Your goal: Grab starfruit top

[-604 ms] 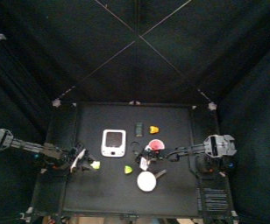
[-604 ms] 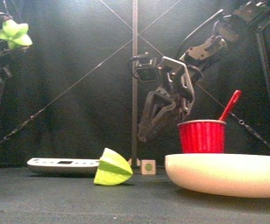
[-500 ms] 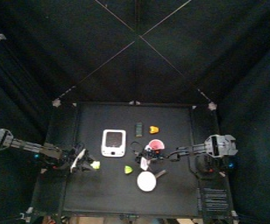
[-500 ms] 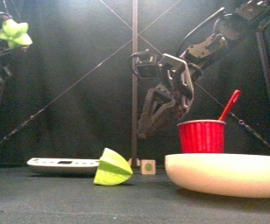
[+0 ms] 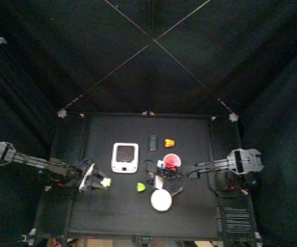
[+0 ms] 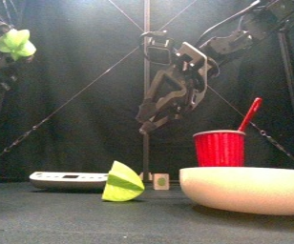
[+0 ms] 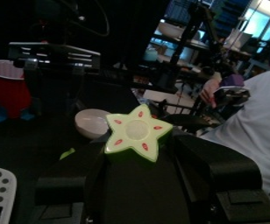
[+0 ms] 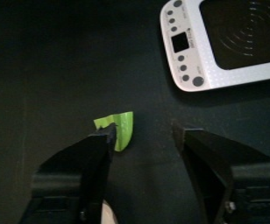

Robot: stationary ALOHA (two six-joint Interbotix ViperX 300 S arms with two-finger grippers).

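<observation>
The starfruit top is a green pointed piece lying on the black table beside the white induction cooker; it also shows in the top view. My right gripper hangs above it, open. The starfruit top shows below the gap between its fingers, untouched. In the front view the right gripper is well above the table. My left gripper is shut on a second, star-shaped starfruit piece, held high at the left.
A white induction cooker lies left of the middle. A red cup with a red stick stands behind a white bowl at the front right. A small yellow thing lies further back. A person sits beyond the curtains.
The right gripper has risen and shifted left above the starfruit top. The left gripper with its star-shaped piece has stayed at the same height.
</observation>
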